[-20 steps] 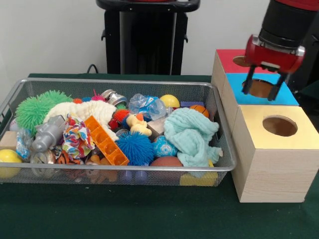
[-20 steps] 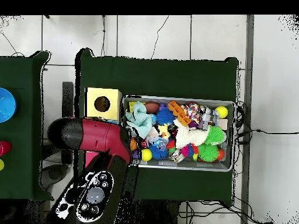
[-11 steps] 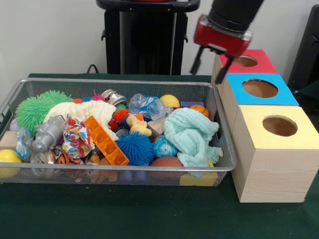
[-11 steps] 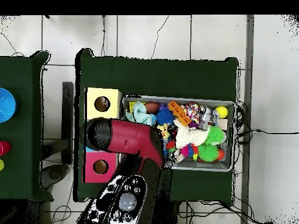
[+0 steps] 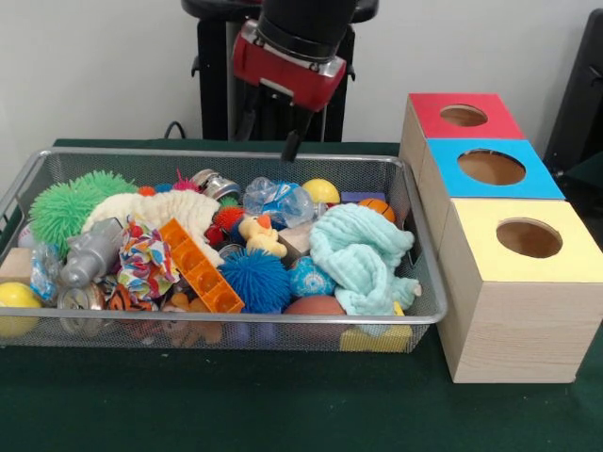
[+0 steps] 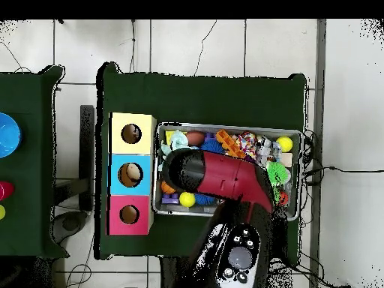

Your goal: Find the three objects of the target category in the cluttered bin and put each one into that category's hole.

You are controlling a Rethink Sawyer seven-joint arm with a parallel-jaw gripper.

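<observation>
The red and black end effector [image 5: 271, 139] hangs released and empty above the wire mesh bin [image 5: 419, 282] of jumbled toys, placed for another pick.

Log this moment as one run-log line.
phase: search | gripper: open, empty, above bin middle | boxes: red, blue, yellow, holes clear | next: likely descend to pick

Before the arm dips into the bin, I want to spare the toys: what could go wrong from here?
The gripper hangs open and empty above the middle of the bin, so a straight descent may strike the toys. The crinkly clear bottle and yellow ball lie packed together beneath, so the jaws may pinch both. The teal cloth could snag and drag neighbours.
</observation>
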